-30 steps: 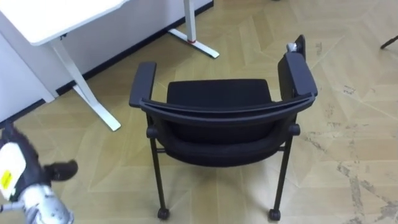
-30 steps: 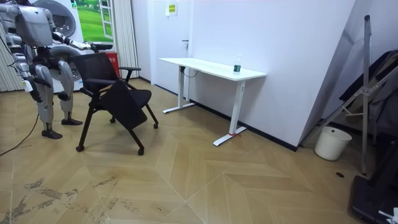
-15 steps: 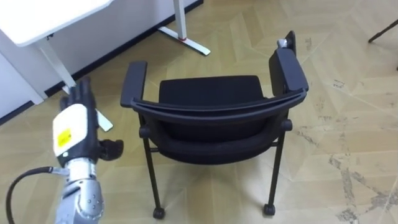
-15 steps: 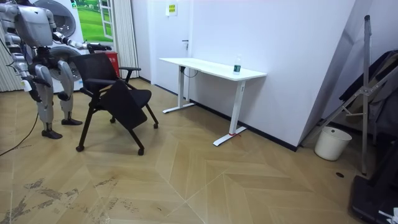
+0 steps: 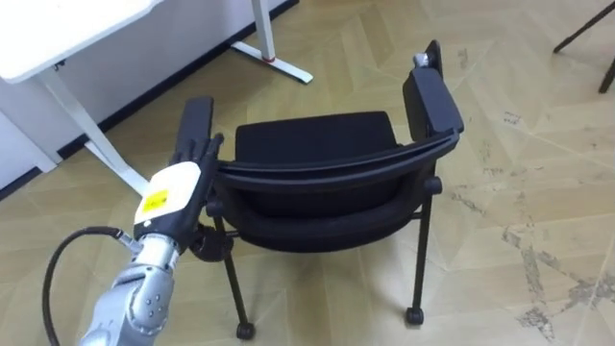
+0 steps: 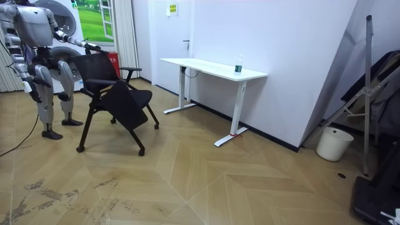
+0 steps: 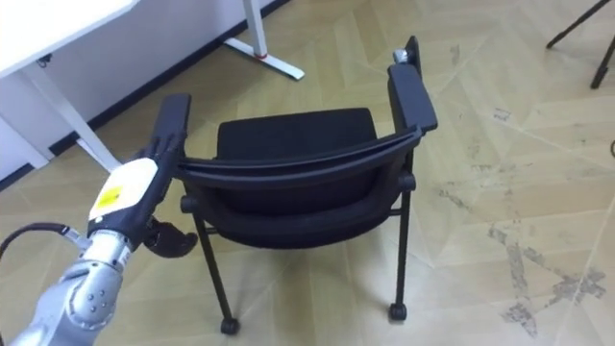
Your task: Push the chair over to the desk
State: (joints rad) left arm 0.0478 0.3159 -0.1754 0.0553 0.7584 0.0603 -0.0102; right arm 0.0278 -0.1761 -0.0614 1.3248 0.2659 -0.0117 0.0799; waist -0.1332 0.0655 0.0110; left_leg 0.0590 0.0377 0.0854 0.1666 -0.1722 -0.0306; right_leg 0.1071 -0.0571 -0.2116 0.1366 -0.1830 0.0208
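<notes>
Left hand (image 5: 176, 195): fingers straight, holding nothing, tips at rear of armrest (image 5: 198, 120). Chair (image 5: 317, 139) just ahead-right of hand. Push steady along armrest line; one-sided push may turn chair.

The left hand (image 5: 170, 197) overlaps the chair (image 5: 317, 144) at its left armrest, perhaps touching; the fingertips merge with the black frame. The seat hides the front legs. The desk (image 5: 67, 34) runs off the top and left edges.
</notes>
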